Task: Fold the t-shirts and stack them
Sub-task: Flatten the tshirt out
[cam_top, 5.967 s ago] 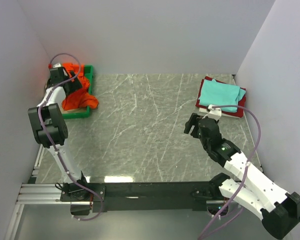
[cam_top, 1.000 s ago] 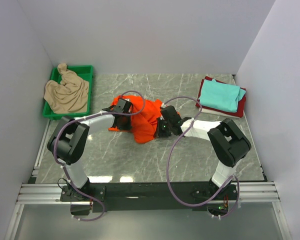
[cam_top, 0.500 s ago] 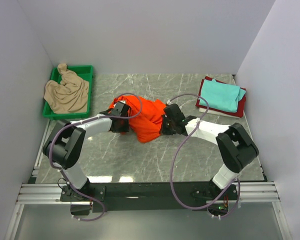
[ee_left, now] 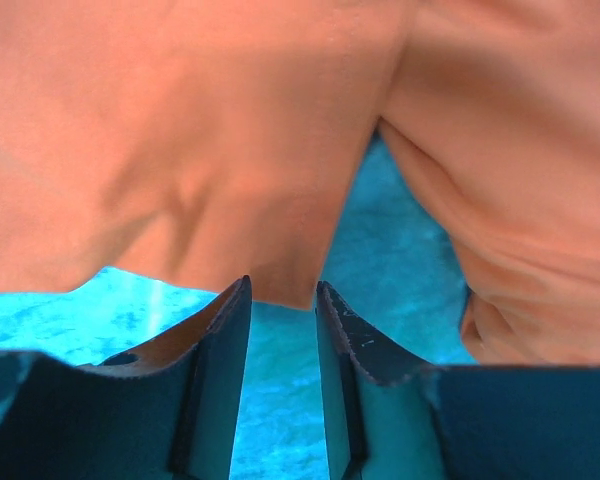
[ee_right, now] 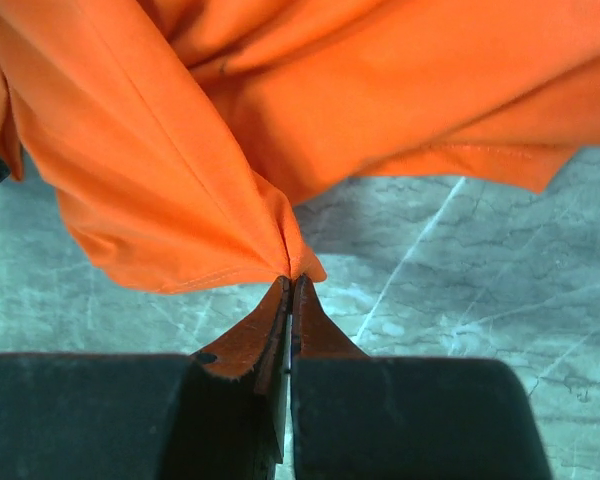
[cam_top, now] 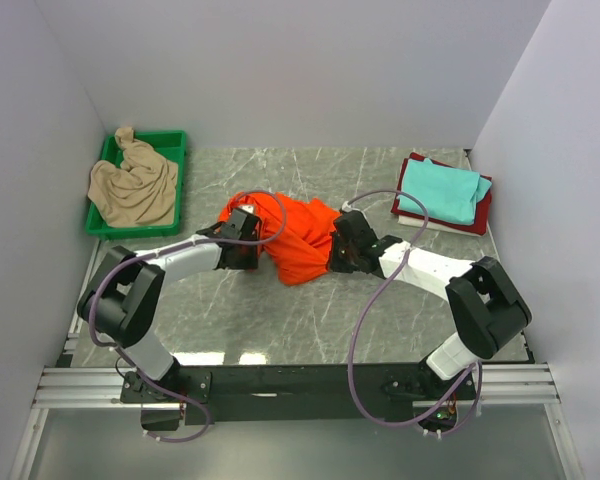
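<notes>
A bright orange t-shirt (cam_top: 298, 238) lies bunched on the marble table between the two arms. My left gripper (cam_top: 254, 246) sits at its left side. In the left wrist view the jaws (ee_left: 282, 290) stand apart, with a corner of orange cloth (ee_left: 230, 150) hanging just past the fingertips and table showing through the gap. My right gripper (cam_top: 330, 252) is at the shirt's right side, shut on a pinched fold of the orange cloth (ee_right: 180, 200) at its tips (ee_right: 290, 282).
A green tray (cam_top: 150, 135) at the back left holds a crumpled beige t-shirt (cam_top: 132, 190). At the back right a folded teal t-shirt (cam_top: 438, 192) lies on a dark red one (cam_top: 480, 218). White walls close in the table.
The orange t-shirt has come from the tray to the table's middle. In the last second the left jaws have been closing and the right gripper has drawn its fold slightly right.
</notes>
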Available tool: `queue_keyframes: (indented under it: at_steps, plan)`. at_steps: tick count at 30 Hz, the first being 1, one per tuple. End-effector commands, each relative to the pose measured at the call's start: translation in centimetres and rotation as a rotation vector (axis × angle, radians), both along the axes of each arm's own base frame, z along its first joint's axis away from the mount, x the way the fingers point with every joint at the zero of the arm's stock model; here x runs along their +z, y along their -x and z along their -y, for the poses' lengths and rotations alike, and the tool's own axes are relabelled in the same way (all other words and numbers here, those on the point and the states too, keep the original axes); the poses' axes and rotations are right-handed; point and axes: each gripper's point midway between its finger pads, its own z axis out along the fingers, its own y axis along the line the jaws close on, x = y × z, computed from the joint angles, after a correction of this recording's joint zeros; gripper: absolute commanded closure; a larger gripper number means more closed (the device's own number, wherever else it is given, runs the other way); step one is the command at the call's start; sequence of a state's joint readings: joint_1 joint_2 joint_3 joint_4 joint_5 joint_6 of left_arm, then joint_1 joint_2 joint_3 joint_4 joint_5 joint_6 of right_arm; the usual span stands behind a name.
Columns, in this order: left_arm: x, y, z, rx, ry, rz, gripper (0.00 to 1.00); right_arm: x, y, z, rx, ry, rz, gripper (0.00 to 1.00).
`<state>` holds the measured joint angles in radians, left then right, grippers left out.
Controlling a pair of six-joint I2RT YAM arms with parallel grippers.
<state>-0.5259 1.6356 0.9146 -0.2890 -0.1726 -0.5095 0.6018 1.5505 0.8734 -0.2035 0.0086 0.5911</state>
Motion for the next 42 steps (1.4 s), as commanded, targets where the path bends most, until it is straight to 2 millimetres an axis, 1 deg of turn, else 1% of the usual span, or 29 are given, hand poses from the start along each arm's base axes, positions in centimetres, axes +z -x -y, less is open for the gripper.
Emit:
queue_keyframes:
  at_steps: [1, 8, 13, 15, 16, 17, 18, 20, 21, 22, 23, 24, 25, 26, 27, 28, 29, 30, 31, 32, 33, 34, 35, 36, 37, 38, 40, 41, 42]
  plan:
    - [1.9, -1.3, 1.9, -0.047, 0.032, 0.068, 0.62, 0.9, -0.2, 0.6, -0.031, -0.01, 0.026, 1.0]
    - [0.2, -1.4, 2.4, -0.059, -0.001, 0.03, 0.62, 0.9, -0.2, 0.5, -0.028, -0.01, 0.024, 1.0]
    - [-1.4, -1.0, 1.9, -0.05, -0.053, -0.015, 0.63, 1.3, -0.5, 0.4, -0.028, -0.01, 0.033, 1.0]
    - [-2.0, -0.8, 1.6, -0.044, -0.077, -0.029, 0.72, 1.3, -0.5, 0.4, -0.03, -0.011, 0.033, 1.0]
    - [-2.7, -0.4, 1.2, -0.044, -0.101, -0.049, 0.88, 1.5, -0.5, 0.4, -0.03, -0.012, 0.035, 1.0]
    - [-2.9, -0.5, 0.5, -0.03, -0.134, -0.044, 0.97, 2.0, -0.6, 0.4, -0.03, -0.017, 0.043, 1.0]
    - [-2.9, -0.4, 0.3, -0.015, -0.14, -0.05, 1.0, 2.3, -0.7, 0.4, -0.029, -0.012, 0.05, 1.0]
    - [-1.7, -1.1, -0.4, 0.007, -0.163, -0.007, 1.0, 3.1, -0.7, 0.8, -0.031, 0.004, 0.049, 1.0]
    - [-0.1, -2.3, -0.7, 0.028, -0.161, 0.028, 1.0, 5.0, -1.3, 0.8, -0.031, -0.005, 0.087, 1.0]
    - [2.1, -2.6, -1.3, 0.042, -0.16, 0.051, 1.0, 6.0, -1.7, 1.1, -0.039, 0.0, 0.107, 1.0]
    - [4.0, -3.4, -1.7, 0.055, -0.151, 0.088, 0.99, 8.5, -2.1, 1.3, -0.044, -0.01, 0.143, 1.0]
    - [7.1, -5.2, -2.8, 0.088, -0.146, 0.155, 1.0, 9.7, -2.6, 2.1, -0.051, 0.0, 0.167, 1.0]
    - [10.6, -5.9, -3.7, 0.113, -0.13, 0.225, 1.0, 11.1, -3.1, 2.9, -0.068, 0.008, 0.199, 1.0]
    - [12.6, -6.2, -5.1, 0.138, -0.146, 0.252, 1.0, 14.2, -3.5, 3.5, -0.084, -0.002, 0.248, 1.0]
    - [17.2, -7.5, -8.0, 0.206, -0.17, 0.348, 1.0, 15.4, -3.9, 5.5, -0.119, 0.038, 0.268, 1.0]
    - [19.2, -7.7, -9.7, 0.242, -0.185, 0.385, 1.0, 17.4, -4.4, 5.9, -0.129, 0.024, 0.313, 1.0]
    - [21.2, -7.7, -11.3, 0.274, -0.199, 0.42, 1.0, 20.7, -4.6, 7.1, -0.161, 0.026, 0.378, 1.0]
    - [23.6, -7.8, -13.1, 0.298, -0.22, 0.465, 1.0, 22.3, -4.6, 8.1, -0.172, 0.04, 0.416, 1.0]
    - [26.1, -7.2, -16.0, 0.367, -0.234, 0.518, 1.0, 23.9, -4.7, 9.2, -0.195, 0.05, 0.452, 1.0]
    - [27.8, -6.7, -17.3, 0.397, -0.241, 0.557, 1.0, 27.0, -4.3, 10.4, -0.232, 0.055, 0.519, 1.0]
    - [29.8, -6.5, -18.5, 0.419, -0.254, 0.605, 1.0, 28.4, -4.0, 11.3, -0.238, 0.077, 0.559, 1.0]
    - [32.2, -5.2, -20.4, 0.472, -0.261, 0.665, 1.0, 29.8, -3.7, 12.0, -0.257, 0.088, 0.595, 1.0]
    - [33.7, -4.6, -21.2, 0.495, -0.264, 0.701, 1.0, 32.3, -2.9, 12.8, -0.278, 0.078, 0.653, 1.0]
    - [35.6, -4.0, -21.8, 0.517, -0.264, 0.757, 1.0, 33.5, -2.5, 14.0, -0.311, 0.106, 0.692, 1.0]
    - [37.8, -2.5, -22.9, 0.559, -0.261, 0.817, 1.0, 34.7, -2.0, 14.6, -0.326, 0.11, 0.724, 1.0]
    - [39.1, -1.8, -23.4, 0.578, -0.255, 0.859, 1.0, 36.8, -0.9, 15.5, -0.351, 0.094, 0.779, 1.0]
    - [42.5, 0.3, -24.1, 0.614, -0.239, 0.968, 1.0, 38.7, 0.2, 17.1, -0.402, 0.112, 0.842, 1.0]
    - [44.0, 1.1, -24.4, 0.634, -0.234, 1.012, 1.0, 40.5, 1.5, 18.1, -0.431, 0.09, 0.9, 1.0]
    - [45.1, 1.9, -24.6, 0.64, -0.235, 1.045, 1.0, 41.3, 2.2, 18.6, -0.444, 0.091, 0.93, 1.0]
